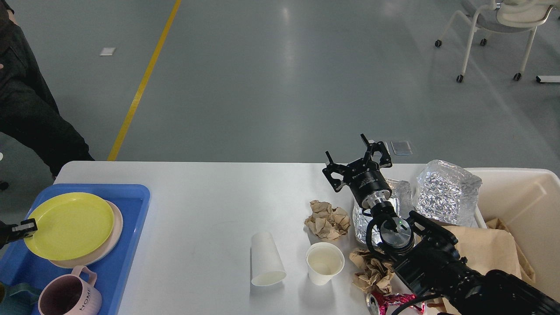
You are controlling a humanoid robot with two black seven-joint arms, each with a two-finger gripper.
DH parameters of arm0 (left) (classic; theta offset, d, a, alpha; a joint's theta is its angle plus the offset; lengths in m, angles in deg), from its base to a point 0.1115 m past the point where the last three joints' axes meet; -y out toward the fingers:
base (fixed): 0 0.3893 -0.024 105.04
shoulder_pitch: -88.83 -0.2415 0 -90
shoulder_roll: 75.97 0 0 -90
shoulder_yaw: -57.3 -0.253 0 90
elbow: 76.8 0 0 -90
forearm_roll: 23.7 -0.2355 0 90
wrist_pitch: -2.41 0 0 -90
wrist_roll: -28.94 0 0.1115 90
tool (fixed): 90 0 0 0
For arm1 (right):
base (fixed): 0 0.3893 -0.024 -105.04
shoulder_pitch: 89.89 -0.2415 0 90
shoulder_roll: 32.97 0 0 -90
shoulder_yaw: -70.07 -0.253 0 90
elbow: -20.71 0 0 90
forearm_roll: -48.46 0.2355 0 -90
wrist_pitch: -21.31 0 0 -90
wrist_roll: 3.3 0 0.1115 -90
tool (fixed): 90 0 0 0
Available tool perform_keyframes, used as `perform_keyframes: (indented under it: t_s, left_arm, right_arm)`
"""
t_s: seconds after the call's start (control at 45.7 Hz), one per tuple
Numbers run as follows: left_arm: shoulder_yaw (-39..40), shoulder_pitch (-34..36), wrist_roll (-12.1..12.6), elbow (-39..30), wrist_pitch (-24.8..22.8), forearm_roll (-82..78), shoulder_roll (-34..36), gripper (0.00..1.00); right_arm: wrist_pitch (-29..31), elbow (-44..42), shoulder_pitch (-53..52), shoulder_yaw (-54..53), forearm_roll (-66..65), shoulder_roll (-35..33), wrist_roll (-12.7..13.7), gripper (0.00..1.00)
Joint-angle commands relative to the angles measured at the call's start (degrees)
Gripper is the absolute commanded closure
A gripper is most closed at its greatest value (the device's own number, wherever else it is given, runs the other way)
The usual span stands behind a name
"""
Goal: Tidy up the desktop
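Note:
The white desktop (210, 205) fills the lower half of the head view. A blue tray (131, 227) sits at its left end. A yellow plate (70, 225) is just over a pink plate in the tray. My left gripper (24, 228) is at the yellow plate's left rim, starting to open, mostly cut off by the view's edge. My right gripper (356, 159) is open and empty, held above the desktop's far edge. A white paper cup (267, 260) lies on its side. A second cup (324, 262) stands upright.
Two brown paper wads (327, 218) (372, 273), two foil lumps (446, 192) (396, 192) and a crushed pink can (389, 302) lie by my right arm. A cream bin (525, 197) holds brown paper. A pink mug (70, 295) stands in the tray. A person (26, 109) stands far left.

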Motion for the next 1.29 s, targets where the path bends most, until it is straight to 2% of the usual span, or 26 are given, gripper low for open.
perform_keyframes:
  t_s: [0.0, 0.044, 0.109, 0.307, 0.394, 0.482, 0.657, 0.723, 0.81, 0.963, 1.007, 1.073, 1.182, 1.27]
  left_arm:
    - [0.17, -0.31, 0.00, 0.01, 0.71, 0.00, -0.04, 0.84]
    - [0.17, -0.31, 0.00, 0.01, 0.71, 0.00, -0.13, 0.81]
    - [0.17, -0.31, -0.09, 0.01, 0.71, 0.35, -0.04, 0.66]
    - [0.34, 0.56, -0.88, 0.01, 0.00, 3.69, 0.31, 0.44]
    - [1.04, 2.23, -2.19, -0.08, -1.05, 5.09, 1.01, 0.37]
    - [1.49, 5.57, -4.57, 0.01, -3.77, 6.50, 4.07, 0.31]
    - [4.82, 18.13, -6.94, 0.01, -12.82, 10.80, 9.80, 0.21]
    - [8.24, 21.30, -7.73, 0.01, -14.76, 15.71, 10.41, 0.19]
    - [15.35, 22.19, -7.30, 0.01, -16.60, 25.98, 10.42, 0.16]
    - [27.57, 20.43, -4.66, -0.25, -22.58, 43.31, 7.70, 0.13]
    - [30.65, 19.64, -4.40, -0.25, -23.11, 47.70, 5.42, 0.12]
    - [34.87, 17.54, -4.31, -0.25, -23.46, 52.19, 2.16, 0.05]
    - [41.99, 15.77, -4.39, -0.25, -23.73, 53.96, -2.58, 0.04]
    - [44.98, 14.28, -4.30, 1.59, -20.92, 54.75, -6.54, 0.04]
  right_arm:
    - [0.08, 0.00, 0.00, -0.07, 0.01, 0.00, 0.00, 0.00]
    - [0.00, 0.00, 0.00, -0.07, 0.01, 0.00, 0.00, 0.00]
    - [0.00, 0.00, 0.00, -0.07, 0.01, 0.00, 0.00, 0.00]
    - [0.00, 0.00, 0.00, 0.01, 0.01, 0.00, 0.00, 0.00]
    - [0.00, 0.00, 0.00, 0.01, 0.01, 0.00, 0.00, 0.00]
    - [0.08, 0.00, 0.00, 0.01, 0.01, 0.00, 0.00, 0.00]
    - [0.08, 0.00, 0.00, 0.01, 0.01, 0.00, 0.00, 0.00]
    - [0.00, 0.00, 0.00, 0.01, 0.01, 0.00, 0.00, 0.00]
    - [0.00, 0.00, 0.00, 0.01, 0.01, 0.00, 0.00, 0.00]
    - [0.00, -0.09, 0.00, -0.07, 0.01, 0.00, 0.00, 0.00]
    - [0.00, -0.18, 0.00, -0.07, 0.01, 0.00, 0.00, 0.00]
    - [0.00, -0.27, 0.00, -0.07, 0.01, 0.00, 0.00, 0.00]
    - [0.00, -0.27, 0.00, -0.07, 0.01, 0.00, 0.00, 0.00]
    - [0.00, -0.27, 0.00, 0.01, 0.01, 0.00, 0.00, 0.00]
